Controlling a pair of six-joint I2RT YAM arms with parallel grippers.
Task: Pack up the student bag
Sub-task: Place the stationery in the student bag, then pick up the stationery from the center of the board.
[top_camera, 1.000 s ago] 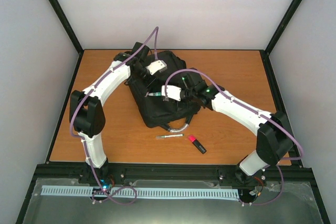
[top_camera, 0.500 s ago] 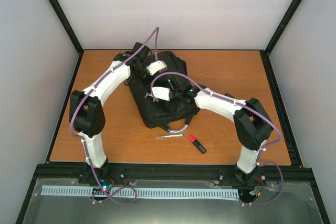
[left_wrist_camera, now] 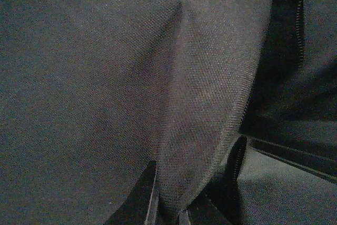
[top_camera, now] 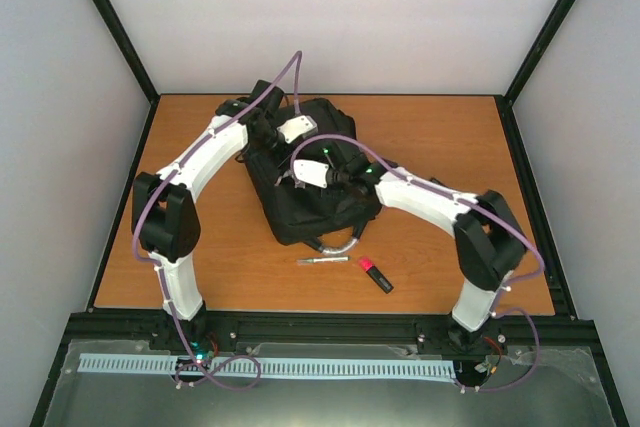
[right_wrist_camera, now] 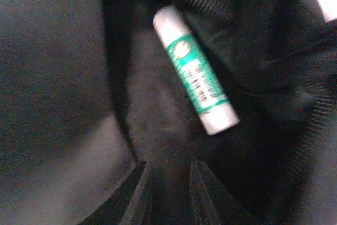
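Arms from both sides reach onto the student bag point(top_camera: 300, 209), a big black backpack lying flat toward the back middle of the wooden surface point(top_camera: 450, 147). Its grey-silver loop handle point(top_camera: 340, 243) curls out from the near edge.

The left arm comes in over the bag's far left corner. From its wrist camera, the left end effector point(left_wrist_camera: 168, 210) is pressed together on a raised fold of the woven black cloth, which runs up out of the fingers as a ridge. A line of zipper teeth point(left_wrist_camera: 299, 19) borders a dark gap to the right of that fold.

The right arm stretches across from the right, its tip over the middle of the bag, just near the left one. Looking down from its wrist, the right end effector point(right_wrist_camera: 167, 171) has its two fingers a little apart with nothing between them, only dark lining showing in the narrow gap. Just beyond the fingertips a glue stick point(right_wrist_camera: 195, 69) with a green and white label lies loose and on a slant inside the bag's opening, one end up near the zipper edge, touching neither finger.

On the bare wood in front of the bag, clear of it, lie a slim silver pen point(top_camera: 322, 260) and, just to its right, a marker point(top_camera: 376, 275) with a black body and a red end, angled toward the near right.
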